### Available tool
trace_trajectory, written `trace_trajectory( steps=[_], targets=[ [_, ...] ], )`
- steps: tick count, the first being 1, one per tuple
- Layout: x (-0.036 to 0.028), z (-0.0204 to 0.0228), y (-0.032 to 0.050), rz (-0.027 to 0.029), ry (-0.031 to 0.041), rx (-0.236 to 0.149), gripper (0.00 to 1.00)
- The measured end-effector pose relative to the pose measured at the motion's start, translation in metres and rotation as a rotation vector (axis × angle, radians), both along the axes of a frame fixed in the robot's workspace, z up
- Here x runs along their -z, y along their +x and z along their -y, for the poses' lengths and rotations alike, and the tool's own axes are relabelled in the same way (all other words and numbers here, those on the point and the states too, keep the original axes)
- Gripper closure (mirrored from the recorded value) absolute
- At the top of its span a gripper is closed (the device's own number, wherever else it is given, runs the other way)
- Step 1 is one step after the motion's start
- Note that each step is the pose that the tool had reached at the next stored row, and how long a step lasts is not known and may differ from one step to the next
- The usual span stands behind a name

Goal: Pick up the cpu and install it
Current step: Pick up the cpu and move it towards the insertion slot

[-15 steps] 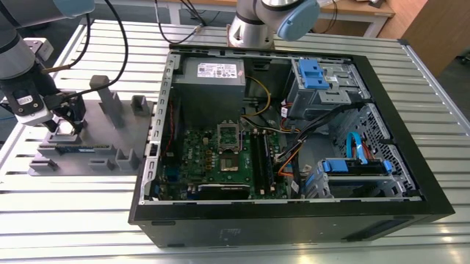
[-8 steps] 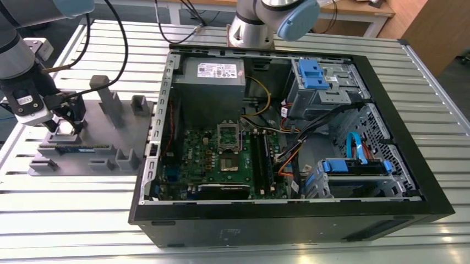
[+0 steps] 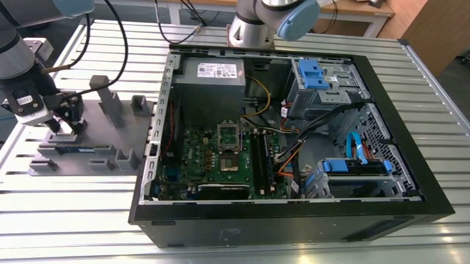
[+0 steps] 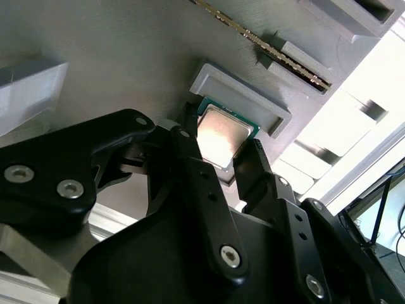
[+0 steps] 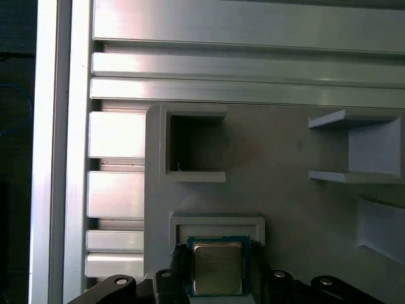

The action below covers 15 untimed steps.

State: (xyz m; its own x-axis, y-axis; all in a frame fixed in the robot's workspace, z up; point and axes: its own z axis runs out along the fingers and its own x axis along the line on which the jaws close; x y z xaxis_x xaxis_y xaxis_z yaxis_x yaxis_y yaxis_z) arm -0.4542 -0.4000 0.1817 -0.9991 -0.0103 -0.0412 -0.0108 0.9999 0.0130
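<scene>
Currently I am working near the table's (image 3: 74, 220) edge on the exterior view's left, where the grey tray (image 3: 99, 137) is lying. My gripper (image 3: 67, 127) is reaching down onto the tray, close to the tray's own edge.

1. Position of the part. The cpu (image 4: 220, 134) is sitting flat, silver top up, in a shallow walled pocket (image 4: 243, 95) of the tray. It is lying directly under the gripper, between my fingers (image 4: 190, 152).
2. Gripper condition. In both wrist views I have narrowed the gripper to the width of the cpu, with one finger lying against each of two opposite sides. I judge that I am gripping it. The cpu is resting in its pocket and is not raised.
3. Axis. The cpu is nearly square, so no long axis is governing the grasp.
4. Tray contents. The square holder (image 5: 190, 149) beside the pocket is standing empty. The memory stick (image 4: 278, 58) is lying in its own slot, well apart from the cpu.
5. Destination. Toward the exterior view's right, the open computer case (image 3: 294, 231) is lying on the table and holding the motherboard. Its socket frame (image 3: 228, 136) is lying well apart from my gripper.
</scene>
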Motion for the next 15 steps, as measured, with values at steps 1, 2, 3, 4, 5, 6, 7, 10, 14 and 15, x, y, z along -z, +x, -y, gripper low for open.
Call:
trace_trajectory(
  steps=[1, 2, 3, 4, 5, 6, 7, 10, 14, 15],
  targets=[
    [0.0, 0.0, 0.0, 0.0001, 0.0, 0.0, 0.53],
    [0.0, 0.0, 0.0, 0.0, 0.0, 0.0, 0.53],
    [0.0, 0.0, 0.0, 0.0001, 0.0, 0.0, 0.53],
    [0.0, 0.0, 0.0, 0.0, 0.0, 0.0, 0.53],
    [0.0, 0.0, 0.0, 0.0, 0.0, 0.0, 0.53],
    [0.0, 0.0, -0.0001, 0.0, 0.0, 0.0, 0.53],
    [0.0, 0.0, -0.0001, 0.0, 0.0, 0.0, 0.53],
    [-0.0013, 0.0, -0.0002, -0.0001, -0.0001, 0.0, 0.53],
    [-0.0058, 0.0, -0.0001, 0.0, 0.0, 0.0, 0.53],
    [-0.0071, 0.0, -0.0001, 0.0001, 0.0, 0.0, 0.53]
  ],
)
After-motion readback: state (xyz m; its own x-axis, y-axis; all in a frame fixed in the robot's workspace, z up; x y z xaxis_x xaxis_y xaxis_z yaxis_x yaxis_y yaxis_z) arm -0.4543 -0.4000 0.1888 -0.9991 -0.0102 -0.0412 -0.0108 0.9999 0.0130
